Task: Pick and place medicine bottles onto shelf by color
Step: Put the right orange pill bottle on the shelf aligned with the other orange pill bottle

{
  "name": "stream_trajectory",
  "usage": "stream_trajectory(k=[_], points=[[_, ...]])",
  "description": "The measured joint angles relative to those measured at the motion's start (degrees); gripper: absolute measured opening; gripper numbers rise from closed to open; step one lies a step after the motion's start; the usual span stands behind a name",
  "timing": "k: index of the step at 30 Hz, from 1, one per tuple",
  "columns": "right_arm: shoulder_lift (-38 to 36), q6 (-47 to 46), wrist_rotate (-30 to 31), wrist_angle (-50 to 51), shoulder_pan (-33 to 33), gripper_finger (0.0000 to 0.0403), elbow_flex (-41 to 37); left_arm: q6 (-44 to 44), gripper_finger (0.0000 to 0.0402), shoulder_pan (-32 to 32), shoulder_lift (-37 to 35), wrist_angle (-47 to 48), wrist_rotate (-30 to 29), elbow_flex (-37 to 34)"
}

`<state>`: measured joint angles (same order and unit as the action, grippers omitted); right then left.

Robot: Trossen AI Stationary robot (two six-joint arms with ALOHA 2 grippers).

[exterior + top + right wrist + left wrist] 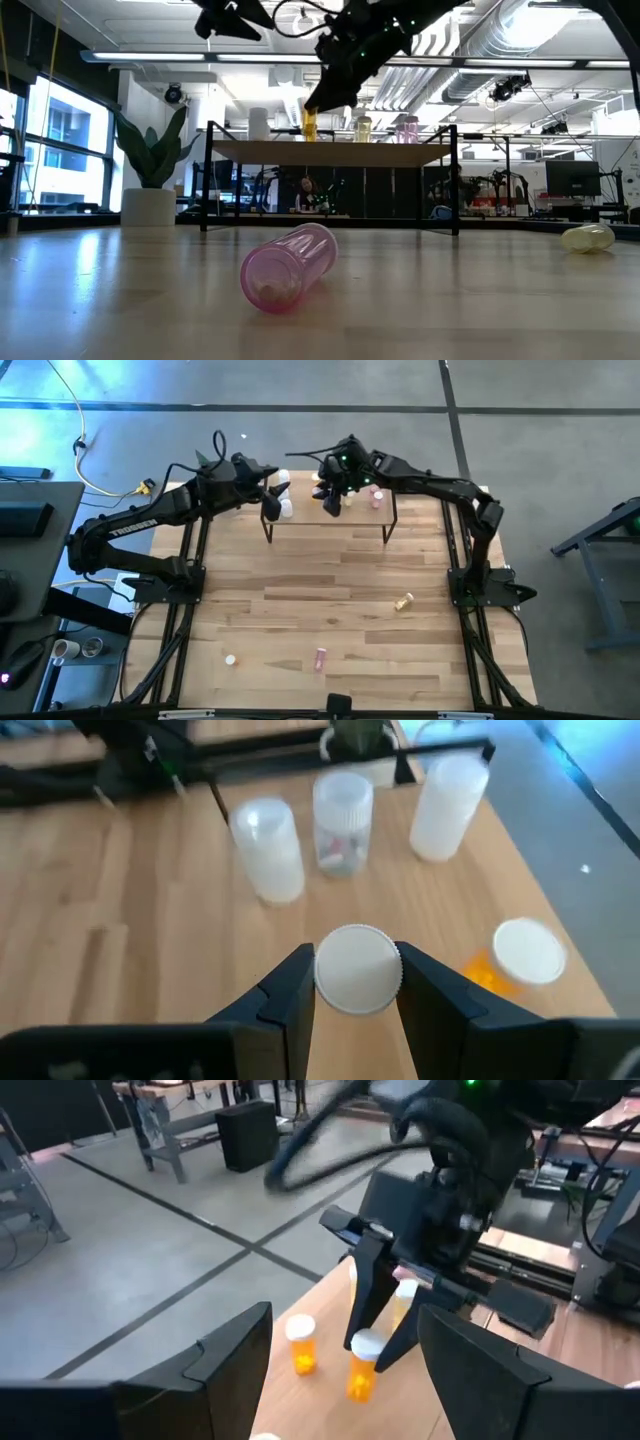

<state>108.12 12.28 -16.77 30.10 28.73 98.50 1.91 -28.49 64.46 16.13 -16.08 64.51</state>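
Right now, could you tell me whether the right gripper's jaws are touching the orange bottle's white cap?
Touching: in the right wrist view, the right gripper has both jaws pressed against the white cap of the orange bottle.

Bottles [284, 493] on shelf [330, 520]

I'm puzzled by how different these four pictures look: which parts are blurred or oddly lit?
Low view: the pink translucent bottle lying close on the striped wooden tabletop looks soft, bright ceiling lights behind. Left wrist view: the other arm's dark gripper and cable are blurred. Right wrist view: the three white bottles beyond look hazy. High view: blue glow at the left edge.
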Motion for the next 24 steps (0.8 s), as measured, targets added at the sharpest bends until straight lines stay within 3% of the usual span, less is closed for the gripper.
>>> stream_trajectory(k=[10, 24], points=[[1.9, 0.7, 5.6, 0.9, -0.3, 0.0113, 0.0, -0.2, 0.0239, 0.0, 0.0, 0.7, 0.0, 0.0], [1.9, 1.8, 5.5, 0.9, -0.8, 0.0113, 0.0, -2.6, 0.0239, 0.0, 0.0, 0.8, 0.0, 0.0]])
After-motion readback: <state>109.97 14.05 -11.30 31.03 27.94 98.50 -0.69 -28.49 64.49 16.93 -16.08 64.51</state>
